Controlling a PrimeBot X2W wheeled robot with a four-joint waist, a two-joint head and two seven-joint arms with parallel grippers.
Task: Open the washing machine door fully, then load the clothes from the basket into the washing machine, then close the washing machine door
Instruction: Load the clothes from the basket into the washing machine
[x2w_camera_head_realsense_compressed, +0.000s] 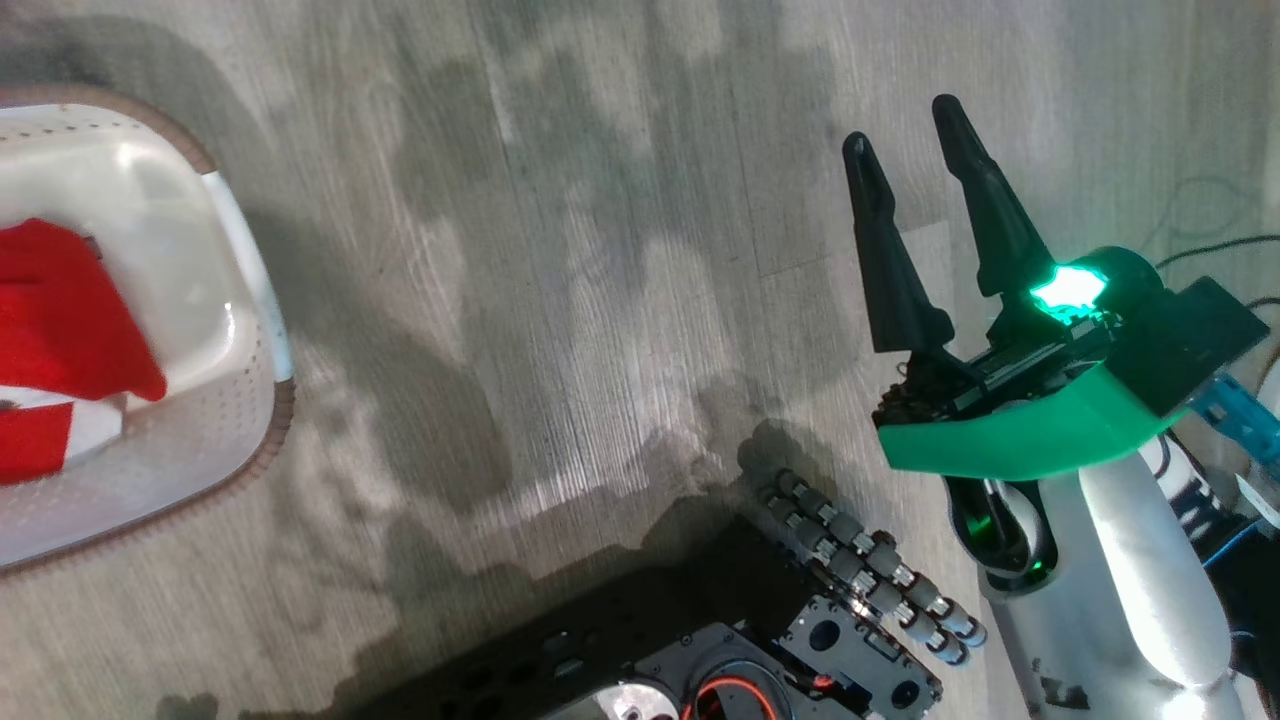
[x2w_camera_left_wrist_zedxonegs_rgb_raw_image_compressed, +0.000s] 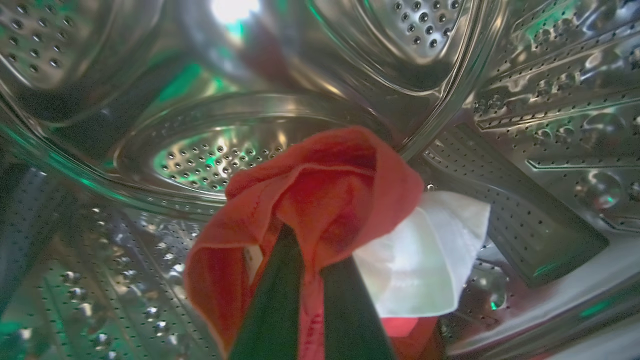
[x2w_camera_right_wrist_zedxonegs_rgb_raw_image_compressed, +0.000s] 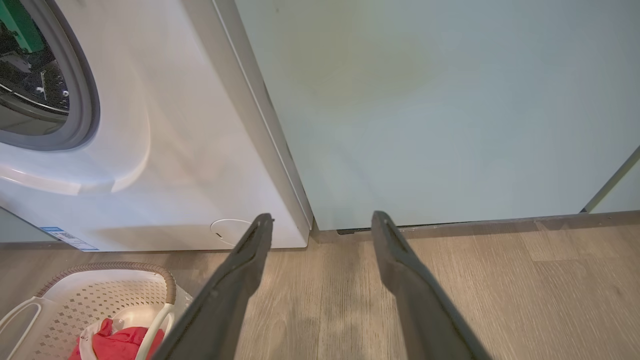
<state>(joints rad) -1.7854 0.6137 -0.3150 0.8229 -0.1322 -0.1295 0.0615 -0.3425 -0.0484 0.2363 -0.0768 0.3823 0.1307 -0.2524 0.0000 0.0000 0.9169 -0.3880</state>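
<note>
The clothes (x2w_camera_left_wrist_zedxonegs_rgb_raw_image_compressed: 325, 190), red and white, sit inside the drum (x2w_camera_left_wrist_zedxonegs_rgb_raw_image_compressed: 550, 125) of the washing machine (x2w_camera_right_wrist_zedxonegs_rgb_raw_image_compressed: 150, 150), pinched in your left gripper (x2w_camera_left_wrist_zedxonegs_rgb_raw_image_compressed: 312, 245). Your right gripper (x2w_camera_head_realsense_compressed: 900, 120) stands spread over open floor (x2w_camera_head_realsense_compressed: 600, 300), with the rim of the basket (x2w_camera_head_realsense_compressed: 283, 410) well to its left.

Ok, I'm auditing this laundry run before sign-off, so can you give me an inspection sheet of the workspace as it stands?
Surface: grey wood-look floor, crossed by shadows.
Job's things: red and white garment inside the steel drum; more red clothes in the basket, which stands on the floor before the washing machine; the machine's opening is uncovered.
Clutter: nothing seen.
Grippers: left gripper shut on the red and white garment; right gripper open, empty, above the floor.
Cables: thin dark cable on the floor at the right.
Surroundings: pale teal cabinet beside the machine.
</note>
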